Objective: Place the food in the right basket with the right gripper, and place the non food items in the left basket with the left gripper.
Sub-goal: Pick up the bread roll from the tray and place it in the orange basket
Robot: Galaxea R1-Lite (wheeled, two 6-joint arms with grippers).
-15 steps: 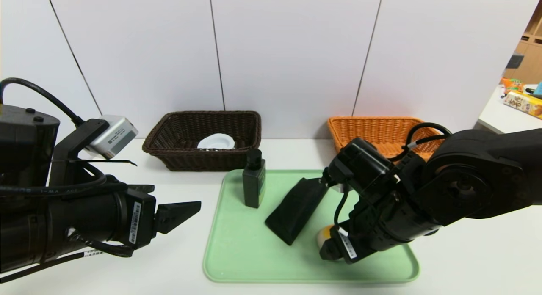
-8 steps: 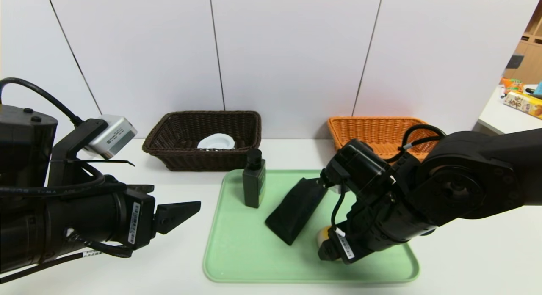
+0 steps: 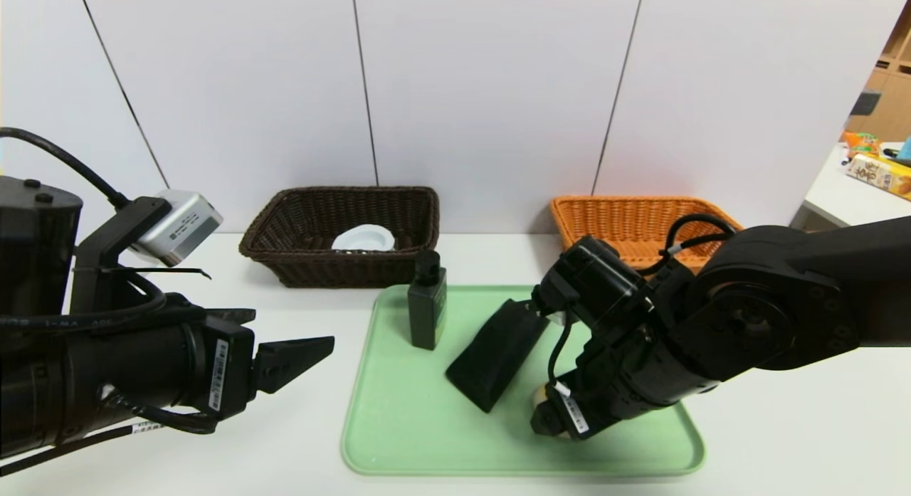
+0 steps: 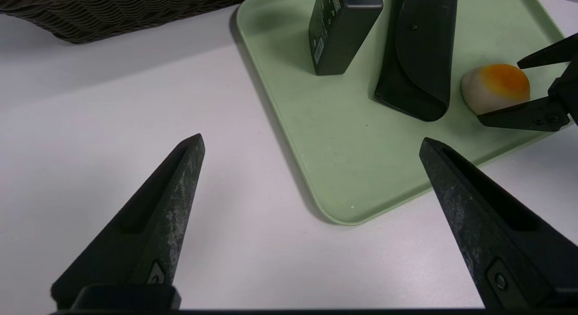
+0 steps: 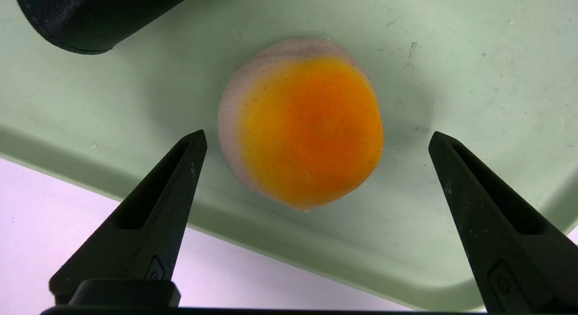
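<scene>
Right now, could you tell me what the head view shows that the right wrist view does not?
Of the two, only the head view shows the dark brown basket holding the white plate, the orange basket, the green bottle and the idle left gripper. Only the right wrist view shows the bun whole, between the open right gripper fingers. Both show the green tray and black glasses case.
</scene>
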